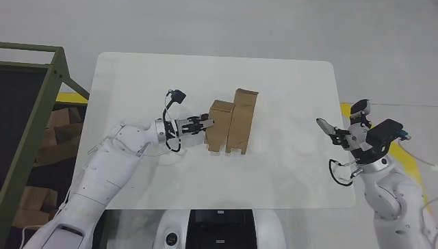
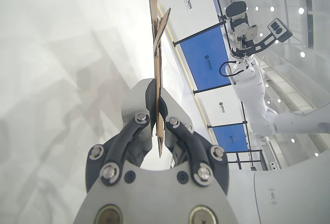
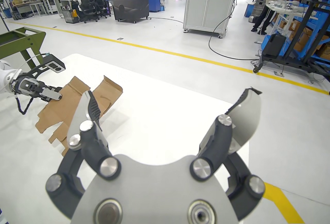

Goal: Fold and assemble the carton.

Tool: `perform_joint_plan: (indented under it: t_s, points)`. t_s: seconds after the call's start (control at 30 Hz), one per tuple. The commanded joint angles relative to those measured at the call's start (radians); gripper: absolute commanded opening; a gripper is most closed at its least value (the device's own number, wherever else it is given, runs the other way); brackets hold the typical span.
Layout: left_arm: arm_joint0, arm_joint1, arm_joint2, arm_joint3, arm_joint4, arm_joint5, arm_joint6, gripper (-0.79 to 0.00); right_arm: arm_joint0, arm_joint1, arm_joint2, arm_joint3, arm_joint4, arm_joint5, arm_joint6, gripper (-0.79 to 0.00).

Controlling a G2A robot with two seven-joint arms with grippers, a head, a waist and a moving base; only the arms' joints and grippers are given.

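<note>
A flattened brown carton (image 1: 231, 121) is held over the middle of the white table (image 1: 287, 92), its flaps spread. My left gripper (image 1: 203, 125) is shut on the carton's left edge; in the left wrist view the cardboard (image 2: 157, 73) runs edge-on between the black pads (image 2: 150, 102). The right wrist view shows that gripper (image 3: 52, 95) pinching the carton (image 3: 69, 101) from the far side. My right gripper (image 1: 340, 122) stands open at the table's right edge, well apart from the carton, with nothing between its fingers (image 3: 89, 106).
A green metal frame (image 1: 41, 98) stands left of the table, with cardboard boxes (image 1: 51, 139) stacked below it. Yellow floor tape (image 3: 180, 55) runs beyond the table. Bare tabletop lies between the carton and my right gripper.
</note>
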State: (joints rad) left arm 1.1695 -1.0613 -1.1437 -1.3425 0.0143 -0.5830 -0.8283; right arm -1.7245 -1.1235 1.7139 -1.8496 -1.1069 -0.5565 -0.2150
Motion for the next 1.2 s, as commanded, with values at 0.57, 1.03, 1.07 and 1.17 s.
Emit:
perform_joint_plan:
  t_s: [0.57, 1.03, 1.07, 1.17]
  points:
    - [0.01, 0.001, -0.02, 0.024, -0.167, -0.158, -0.002, -0.785, 0.055, -0.007, -0.061, 0.012, 0.116, 0.029, 0.092, 0.0]
    - [0.179, 0.043, -0.218, -0.141, -0.133, -0.242, 0.097, -0.785, 0.147, -0.014, -0.163, 0.08, 0.257, -0.012, 0.21, 0.0]
    - [0.179, 0.043, -0.218, -0.141, -0.133, -0.242, 0.097, -0.785, 0.147, -0.014, -0.163, 0.08, 0.257, -0.012, 0.21, 0.0]
    - [0.179, 0.043, -0.218, -0.141, -0.133, -0.242, 0.097, -0.785, 0.147, -0.014, -0.163, 0.08, 0.257, -0.012, 0.21, 0.0]
